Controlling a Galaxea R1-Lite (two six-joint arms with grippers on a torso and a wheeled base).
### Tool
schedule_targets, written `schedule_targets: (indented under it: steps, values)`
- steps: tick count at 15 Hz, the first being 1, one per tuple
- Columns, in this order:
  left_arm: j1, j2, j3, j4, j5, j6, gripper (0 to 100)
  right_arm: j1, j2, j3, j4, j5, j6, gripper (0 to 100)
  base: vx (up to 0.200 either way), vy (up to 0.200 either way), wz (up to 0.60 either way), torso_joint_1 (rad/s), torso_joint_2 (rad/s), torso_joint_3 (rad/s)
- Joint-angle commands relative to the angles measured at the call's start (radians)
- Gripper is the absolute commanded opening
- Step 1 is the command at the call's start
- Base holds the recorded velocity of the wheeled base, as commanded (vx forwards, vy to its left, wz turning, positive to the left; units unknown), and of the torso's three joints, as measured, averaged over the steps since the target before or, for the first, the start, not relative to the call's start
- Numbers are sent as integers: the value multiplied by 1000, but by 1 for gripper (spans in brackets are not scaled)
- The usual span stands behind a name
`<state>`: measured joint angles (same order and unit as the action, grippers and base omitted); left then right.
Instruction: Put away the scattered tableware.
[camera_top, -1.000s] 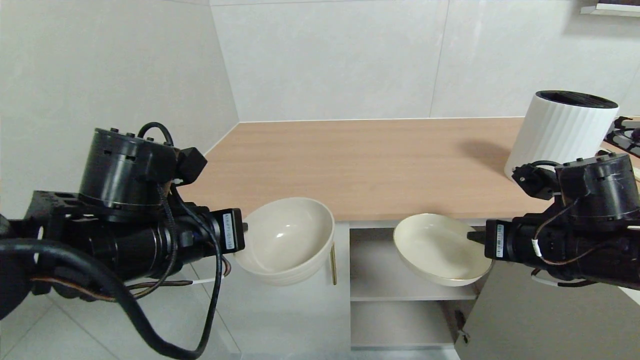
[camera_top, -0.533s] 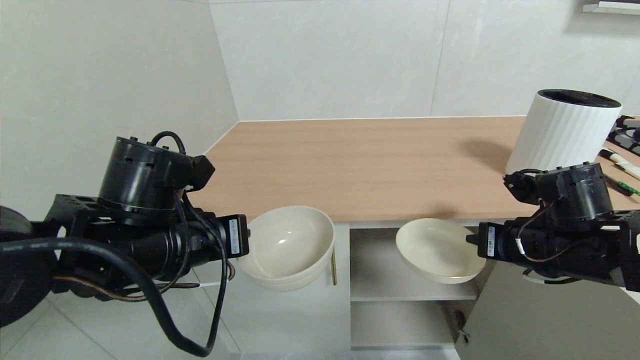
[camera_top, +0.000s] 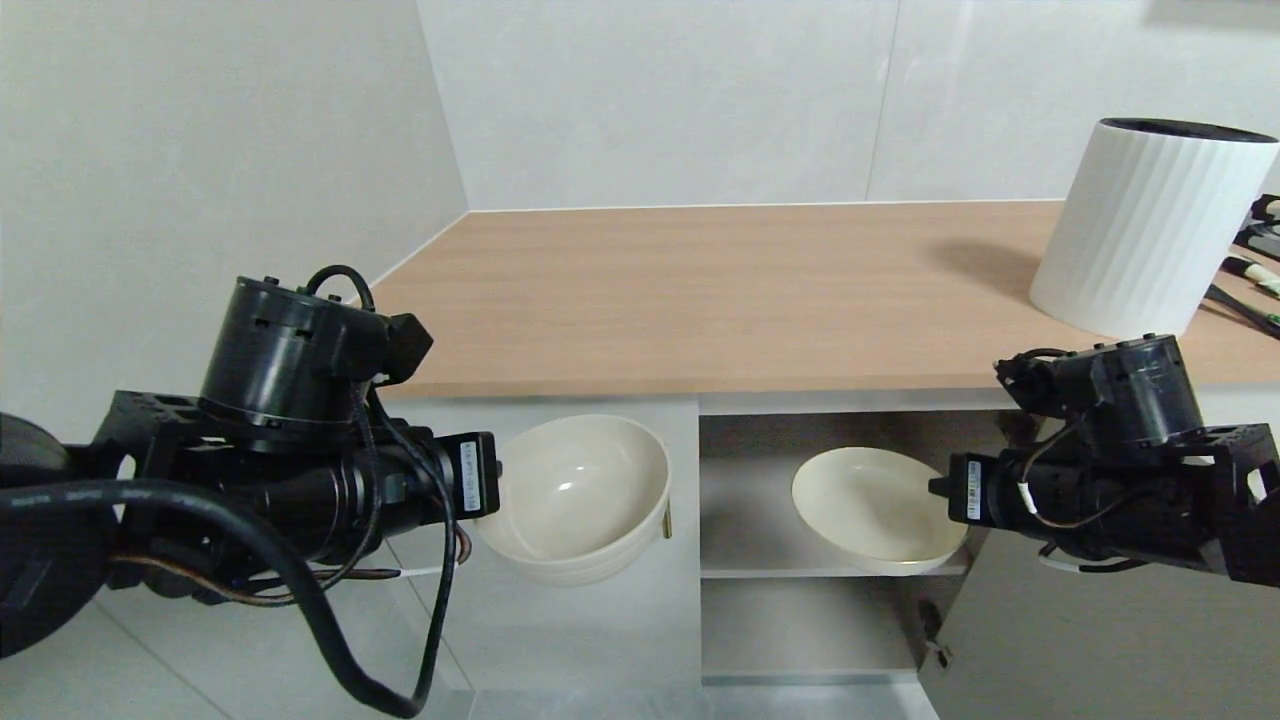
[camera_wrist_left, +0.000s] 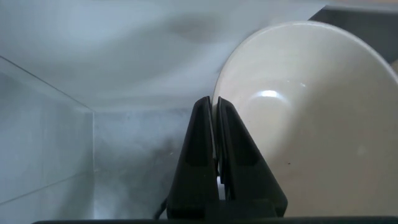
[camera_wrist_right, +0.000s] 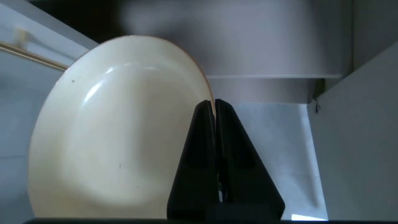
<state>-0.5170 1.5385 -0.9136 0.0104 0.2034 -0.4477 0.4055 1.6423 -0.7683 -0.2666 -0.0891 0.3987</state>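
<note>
Against the earlier frames the whole head view is shifted, so the camera is taken as moved; the bowl (camera_top: 570, 500) and plate (camera_top: 865, 505) are now seen fully below the front edge of the countertop (camera_top: 700, 290) rather than overlapping it, and both are gripped as before. The bowl, deep, round, glossy off-white ceramic, is clamped at its rim by the left gripper (camera_top: 497, 470), black fingers pinched together on the wall (camera_wrist_left: 214, 102), and is held in front of the closed white cabinet door (camera_top: 600, 640) beside a thin brass handle (camera_top: 667, 520). The plate, shallow, glossy cream with a thin gold-toned edge, is pinched at its rim by the right gripper (camera_top: 935, 485), fingers closed tight on it (camera_wrist_right: 214, 106), and is held tilted at the open cabinet, just above the white shelf (camera_top: 760, 570). A matt wood-grain countertop and a white ribbed cylindrical container (camera_top: 1150, 230) are noted
</note>
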Motion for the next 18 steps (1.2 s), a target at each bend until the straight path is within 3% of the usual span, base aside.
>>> schedule_targets:
  steps: [1, 10, 18]
  values:
    - [0, 3, 1, 0, 1, 0, 0, 1, 17, 0, 0, -9, 0, 0, 0, 0, 0, -168, 481, 305]
    - [0, 11, 1, 0, 1, 1, 0, -1, 51, 0, -2, -12, -11, 0, 0, 0, 0, -117, 427, 311]
    - [0, 11, 2, -6, 2, 1, 0, 1, 154, 3, -72, -26, -12, 0, 0, 0, 0, -6, 27, 19]
